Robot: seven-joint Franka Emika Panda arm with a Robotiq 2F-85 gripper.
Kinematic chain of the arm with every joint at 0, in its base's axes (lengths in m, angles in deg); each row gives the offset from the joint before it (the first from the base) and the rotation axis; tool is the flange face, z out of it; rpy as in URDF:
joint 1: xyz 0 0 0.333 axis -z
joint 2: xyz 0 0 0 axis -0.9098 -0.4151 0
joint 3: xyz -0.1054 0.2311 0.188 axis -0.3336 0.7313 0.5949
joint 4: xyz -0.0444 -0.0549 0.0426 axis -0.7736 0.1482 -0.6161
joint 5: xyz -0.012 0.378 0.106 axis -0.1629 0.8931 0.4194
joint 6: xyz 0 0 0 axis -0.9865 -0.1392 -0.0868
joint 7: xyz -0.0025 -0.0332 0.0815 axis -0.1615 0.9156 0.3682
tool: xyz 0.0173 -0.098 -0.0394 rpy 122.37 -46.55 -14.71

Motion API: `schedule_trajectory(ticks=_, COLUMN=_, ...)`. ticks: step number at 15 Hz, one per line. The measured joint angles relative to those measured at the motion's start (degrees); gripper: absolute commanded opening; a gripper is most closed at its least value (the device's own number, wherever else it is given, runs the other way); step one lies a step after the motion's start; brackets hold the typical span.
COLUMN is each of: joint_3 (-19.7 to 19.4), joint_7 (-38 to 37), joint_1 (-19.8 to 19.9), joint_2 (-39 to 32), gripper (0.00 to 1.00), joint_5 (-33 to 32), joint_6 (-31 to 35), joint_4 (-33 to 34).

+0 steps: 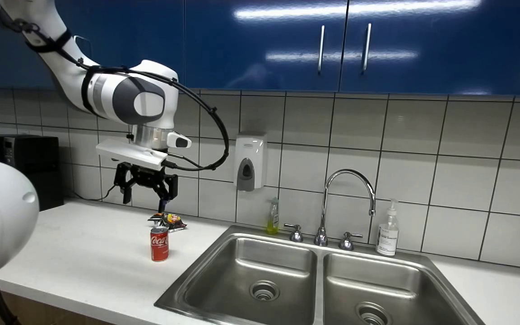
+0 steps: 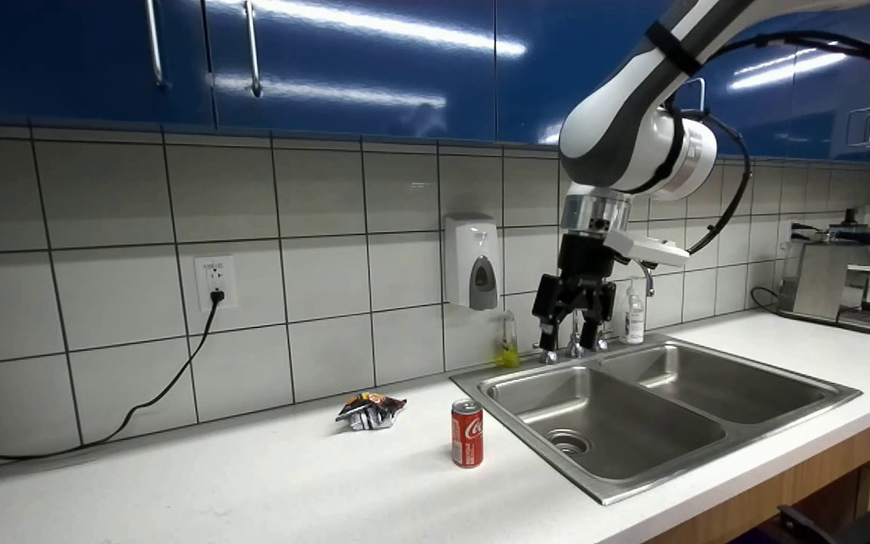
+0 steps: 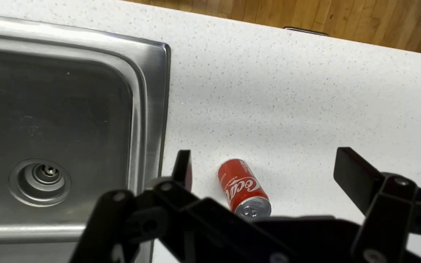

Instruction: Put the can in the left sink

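Note:
The can (image 1: pixel 160 246) is red with a silvery top. It stands upright on the white counter just left of the sink; it also shows in an exterior view (image 2: pixel 467 437) and in the wrist view (image 3: pixel 239 184). The left sink (image 1: pixel 224 289) is a steel basin with a round drain; it also shows in an exterior view (image 2: pixel 631 446) and in the wrist view (image 3: pixel 75 120). My gripper (image 1: pixel 146 203), also in an exterior view (image 2: pixel 569 344), is open and empty, well above the counter. In the wrist view the can appears between the fingertips (image 3: pixel 265 173), nearer the left finger, lower down and untouched.
A crumpled snack bag (image 2: pixel 371 412) lies near the can toward the wall. Behind the basins stand the faucet (image 1: pixel 324 212), a yellow-green bottle (image 1: pixel 272 219) and a white soap bottle (image 1: pixel 387 234). The right basin (image 1: pixel 377 275) adjoins. A dispenser (image 1: pixel 250 162) hangs on the wall; blue cabinets (image 1: pixel 260 45) overhang.

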Motion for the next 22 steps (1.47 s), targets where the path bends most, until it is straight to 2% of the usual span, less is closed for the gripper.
schedule_trajectory(ticks=5, joint_3=2.4, joint_7=0.0, joint_1=-2.7, joint_2=-6.7, gripper=1.0, joint_5=0.3, joint_6=6.2, joint_4=0.8)
schedule_trajectory(ticks=10, joint_3=4.8, joint_7=0.0, joint_1=-4.0, joint_2=-15.0, gripper=1.0, joint_5=2.1, joint_6=11.3, joint_4=4.6)
schedule_trajectory(ticks=15, joint_3=6.6, joint_7=0.0, joint_1=-3.5, joint_2=-23.8, gripper=1.0, joint_5=2.3, joint_6=14.9, joint_4=10.5)
schedule_trajectory(ticks=22, joint_3=9.2, joint_7=0.0, joint_1=-0.5, joint_2=-33.2, gripper=1.0, joint_5=1.3, joint_6=16.6, joint_4=17.7)
